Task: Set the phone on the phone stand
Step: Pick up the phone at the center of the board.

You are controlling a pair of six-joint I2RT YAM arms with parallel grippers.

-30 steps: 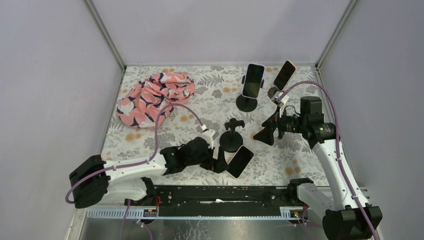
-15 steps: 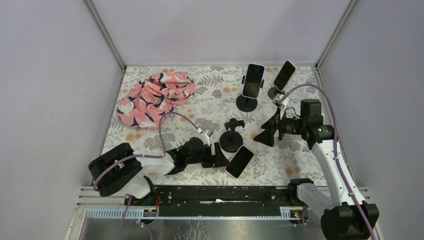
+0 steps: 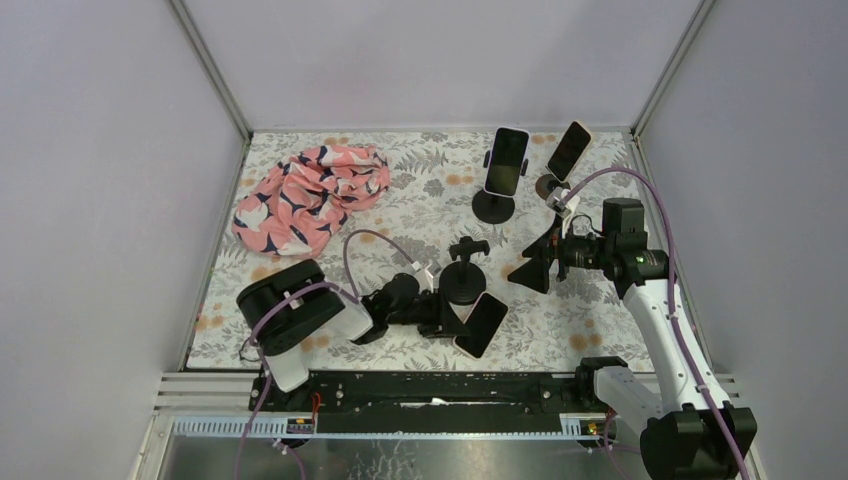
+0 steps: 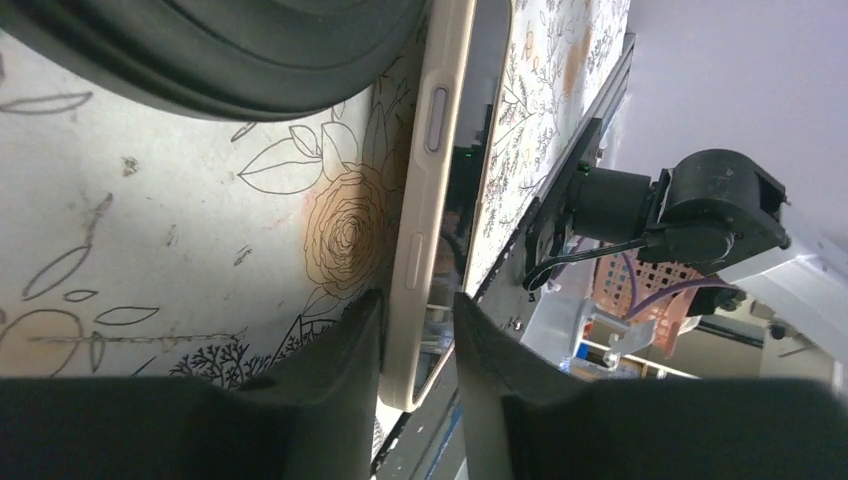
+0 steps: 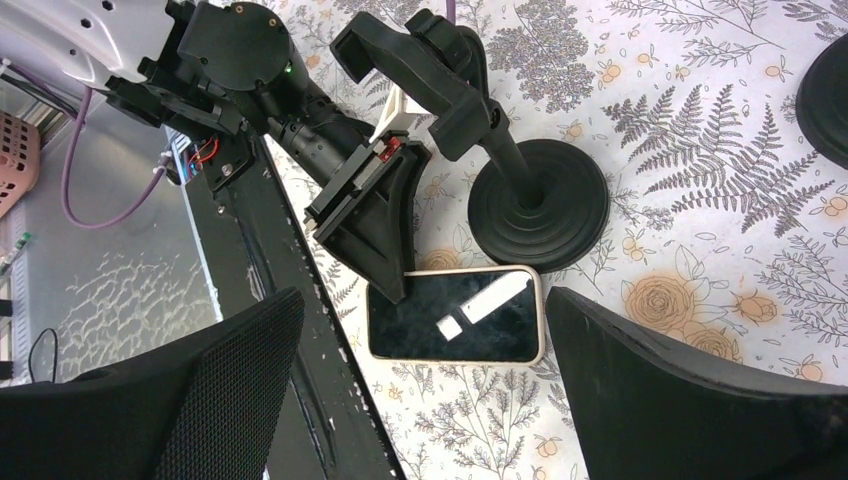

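Note:
The phone [image 3: 480, 323], dark-screened in a cream case, lies near the table's front edge, just beside the empty black phone stand [image 3: 463, 272]. My left gripper [image 3: 452, 318] reaches it from the left. In the left wrist view the phone's [image 4: 425, 200] end sits between the fingers of the left gripper [image 4: 418, 300]. One finger touches its cream edge and the other stands very close to the screen; whether they press I cannot tell. The stand's base [image 4: 220, 50] looms above. My right gripper [image 5: 422, 295] hovers wide open to the right of the phone [image 5: 455, 328] and the stand [image 5: 540, 215].
Two other phones [image 3: 508, 160] [image 3: 568, 150] stand on holders at the back. A pink patterned cloth [image 3: 310, 195] lies bunched at the back left. The black rail [image 3: 430, 385] runs right along the near table edge, close to the phone.
My left arm has swung right and reached forward, and its jaws have narrowed from wide open to closely bracket the phone's end. The right arm has barely moved.

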